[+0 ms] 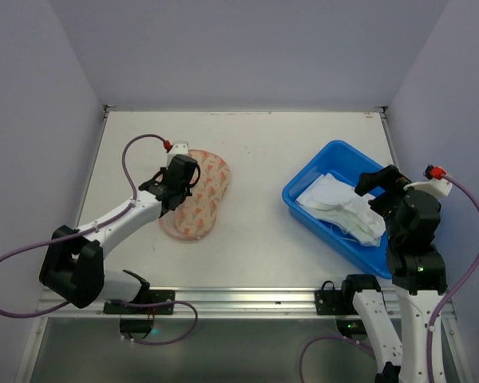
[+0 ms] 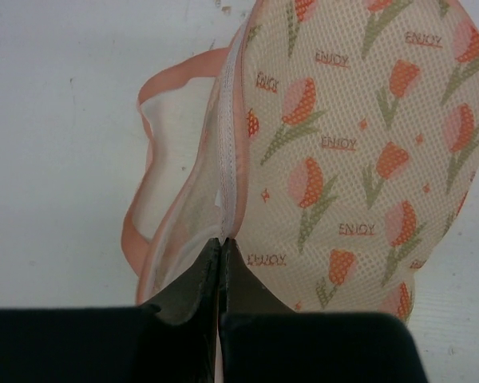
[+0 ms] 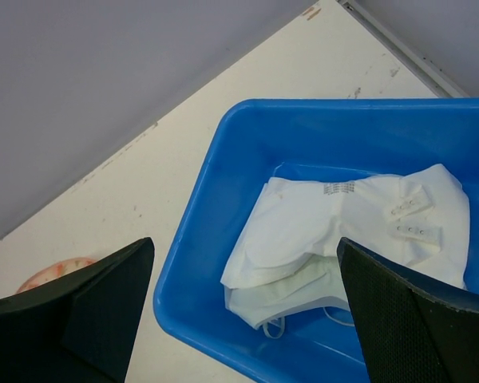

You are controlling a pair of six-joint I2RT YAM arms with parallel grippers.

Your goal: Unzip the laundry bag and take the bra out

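Writing: "ENJOY" repeats among tulip prints on the laundry bag (image 2: 359,144) (the tag print on the bra (image 3: 343,231) is too small to read).
Edges: bag at the left of the worktop (image 1: 263,159), its zip (image 2: 227,144) gaping; bra in the blue tub (image 3: 223,159) at the right; open worktop between them.
Left fingers (image 2: 222,267): pressed together, tips at the zip, arm stretched low.
Right fingers (image 1: 379,194): wide apart above the tub, holding nothing.

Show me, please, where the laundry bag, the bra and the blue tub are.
laundry bag (image 2: 343,144): left wrist view, on its patterned mesh face.
bra (image 3: 303,231): right wrist view, on a white padded cup.
blue tub (image 3: 303,136): right wrist view, on its bare inner wall.
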